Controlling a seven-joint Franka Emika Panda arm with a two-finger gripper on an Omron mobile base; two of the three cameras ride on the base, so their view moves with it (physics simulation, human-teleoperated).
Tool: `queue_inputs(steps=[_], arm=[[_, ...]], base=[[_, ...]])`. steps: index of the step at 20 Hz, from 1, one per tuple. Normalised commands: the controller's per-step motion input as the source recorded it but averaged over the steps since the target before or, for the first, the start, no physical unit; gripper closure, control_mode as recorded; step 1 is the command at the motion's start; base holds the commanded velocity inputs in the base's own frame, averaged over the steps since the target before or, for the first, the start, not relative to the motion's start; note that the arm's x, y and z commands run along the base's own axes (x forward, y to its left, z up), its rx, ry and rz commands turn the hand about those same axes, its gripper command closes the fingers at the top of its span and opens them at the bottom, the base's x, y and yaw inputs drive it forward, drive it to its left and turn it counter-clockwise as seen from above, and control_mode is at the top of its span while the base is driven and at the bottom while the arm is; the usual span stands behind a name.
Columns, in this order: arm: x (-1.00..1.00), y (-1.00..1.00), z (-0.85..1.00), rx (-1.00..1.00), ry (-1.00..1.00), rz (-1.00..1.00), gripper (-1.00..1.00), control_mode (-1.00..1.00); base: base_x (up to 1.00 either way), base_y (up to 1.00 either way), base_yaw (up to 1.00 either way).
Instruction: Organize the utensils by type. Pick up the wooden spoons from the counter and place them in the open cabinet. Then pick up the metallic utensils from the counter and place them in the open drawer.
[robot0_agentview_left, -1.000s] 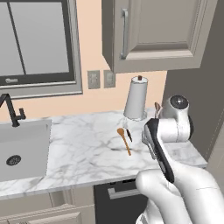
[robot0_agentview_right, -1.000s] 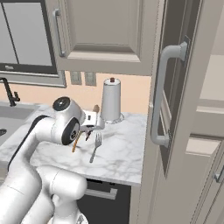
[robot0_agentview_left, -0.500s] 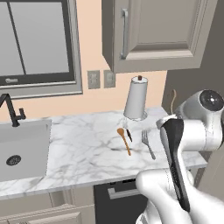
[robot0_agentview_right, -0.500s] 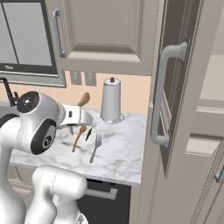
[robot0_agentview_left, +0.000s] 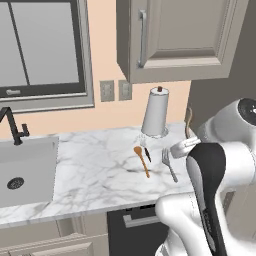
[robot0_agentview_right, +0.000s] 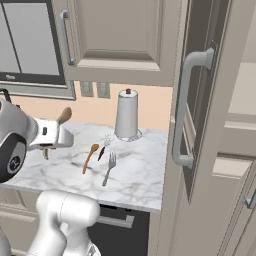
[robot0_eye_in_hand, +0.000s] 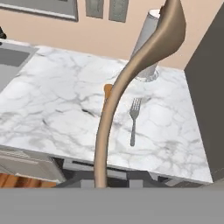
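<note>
Since a second ago the arm has drawn back toward its base, carrying a tan wooden spoon up off the counter. The gripper is clamped on that spoon's handle, holding it in the air in front of the counter's edge; in the hand view the curved handle rises from the bottom and the bowl ends up high, in front of the paper towel roll.

The white marble worktop with grey veins runs below a peach wall with two outlets and a window. A sink with a dark drain is set into its left end, a black faucet behind it. A dark dishwasher front sits under the counter.

Near the paper towel roll lie an orange-brown spoon, a small black-handled utensil just beside its bowl, and a silver fork a little apart to the right, tines toward the wall.

Above hangs a grey-beige wall cabinet, its panelled door closed, with a vertical bar handle. In the right base view a tall door stands open at the counter's end; what lies behind it I cannot tell.
</note>
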Motion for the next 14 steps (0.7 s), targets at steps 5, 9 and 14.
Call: queue_inputs(steps=[5, 9, 14], arm=[[-0.92, -0.26, -0.39, 0.32, -0.14, 0.12, 1.00, -1.00], [-0.50, -0.21, -0.19, 0.24, -0.23, 0.09, 1.00, -1.00], [-0.01, 0.28, -0.01, -0.04, -0.08, -0.01, 1.00, -1.00]], base=[[0.00, 0.00, 0.00], [0.00, 0.00, 0.00], [0.00, 0.00, 0.00]])
